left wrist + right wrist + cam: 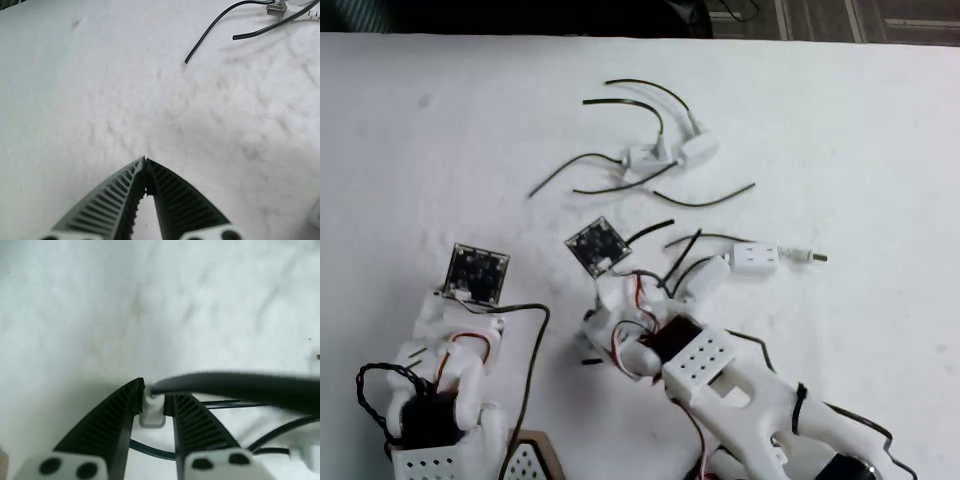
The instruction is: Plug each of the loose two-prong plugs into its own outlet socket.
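White plug (151,410) on black cord (240,387) clamped in right gripper (154,392), near centre. Looks like target socket block (755,257) sits just right of it, long axis left-right. Left gripper (145,167) pinched together, empty, farther off at near left. White table (420,150); more plug bits (660,155) far centre.

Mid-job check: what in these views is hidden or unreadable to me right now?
- Right wrist view: the plug is in the right gripper; its prongs are hidden between the jaws and behind the blurred black cord.
- High view: the white connectors among the far wires are too small to tell plug from socket.
- Left wrist view: a white connector is cut off by the frame edge.
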`<state>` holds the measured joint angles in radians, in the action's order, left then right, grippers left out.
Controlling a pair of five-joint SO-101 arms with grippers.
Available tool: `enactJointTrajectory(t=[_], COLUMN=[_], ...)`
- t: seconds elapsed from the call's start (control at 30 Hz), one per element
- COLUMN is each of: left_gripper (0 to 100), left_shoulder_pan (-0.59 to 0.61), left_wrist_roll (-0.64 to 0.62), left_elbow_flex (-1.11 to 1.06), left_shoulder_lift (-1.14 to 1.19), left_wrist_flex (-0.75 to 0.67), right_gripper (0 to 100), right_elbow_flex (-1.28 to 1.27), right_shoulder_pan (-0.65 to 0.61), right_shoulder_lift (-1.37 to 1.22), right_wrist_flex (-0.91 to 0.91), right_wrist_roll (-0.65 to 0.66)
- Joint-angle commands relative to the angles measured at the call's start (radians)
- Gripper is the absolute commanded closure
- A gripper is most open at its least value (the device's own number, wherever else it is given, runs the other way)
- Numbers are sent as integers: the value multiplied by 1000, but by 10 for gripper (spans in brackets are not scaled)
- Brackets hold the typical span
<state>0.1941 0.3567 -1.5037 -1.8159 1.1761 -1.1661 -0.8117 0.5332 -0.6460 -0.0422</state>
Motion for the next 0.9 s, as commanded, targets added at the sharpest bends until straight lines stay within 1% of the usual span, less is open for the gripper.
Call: enactJointTrajectory(t=[0.0,0.23,0.3,0.4,0.47,0.63,0.77,0.87], left_gripper=[980,980,980,980,980,980,980,980], left_shoulder_pan=[7,8,10,10,10,10,10,10], left_wrist_roll=[6,6,6,6,6,6,6,6], left_elbow_flex=[3,3,3,3,3,3,3,3], left_shoulder_lift=[-5,-5,-5,-5,-5,-5,-5,-5], left_wrist_flex=[-14,-14,-14,-14,-14,-14,-14,-14], right_gripper=[981,981,981,981,981,981,978,950], right_elbow_flex=[-20,-46,-58,-69,-69,-69,-68,-60], right_shoulder_pan=[-2,-2,-5,-1,1,-1,1,1], right_shoulder_lift=[-2,-2,-1,5,5,5,5,7], right_wrist_flex=[-85,-93,-99,-160,-200,-213,-214,-214], right_wrist_roll=[-9,0,46,129,149,150,235,261])
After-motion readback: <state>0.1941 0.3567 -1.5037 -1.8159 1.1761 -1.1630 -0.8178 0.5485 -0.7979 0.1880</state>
